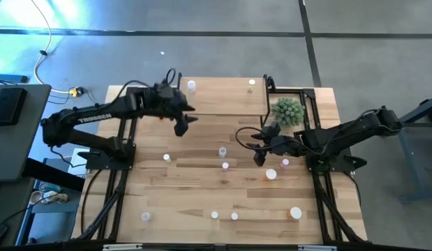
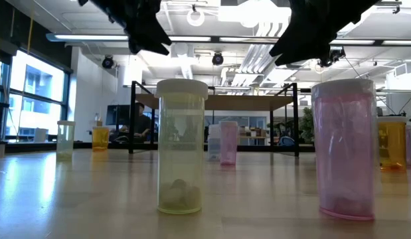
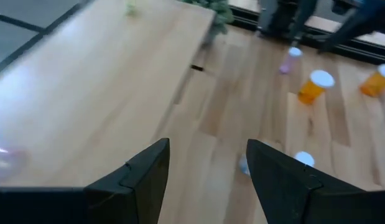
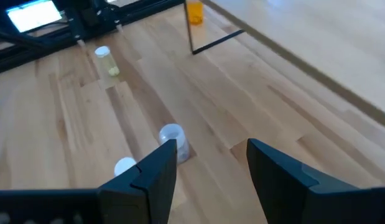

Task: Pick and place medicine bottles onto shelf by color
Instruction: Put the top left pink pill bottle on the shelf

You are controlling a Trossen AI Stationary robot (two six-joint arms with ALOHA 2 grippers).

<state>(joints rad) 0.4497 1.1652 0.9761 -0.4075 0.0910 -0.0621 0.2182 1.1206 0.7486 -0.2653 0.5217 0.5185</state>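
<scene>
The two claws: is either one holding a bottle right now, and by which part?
Neither. The left gripper is open and empty beside the shelf; the right gripper is open and empty above the table.

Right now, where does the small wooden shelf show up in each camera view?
High view: the shelf sits at top centre, on the table's edge.
Low view: shelf in the background, raised on black legs.
Left wrist view: shelf is the broad pale board ahead of the fingers.
Right wrist view: shelf past the fingers, one black leg showing.
Shared landmark: the green plant by the shelf's corner, also in the left wrist view.
</scene>
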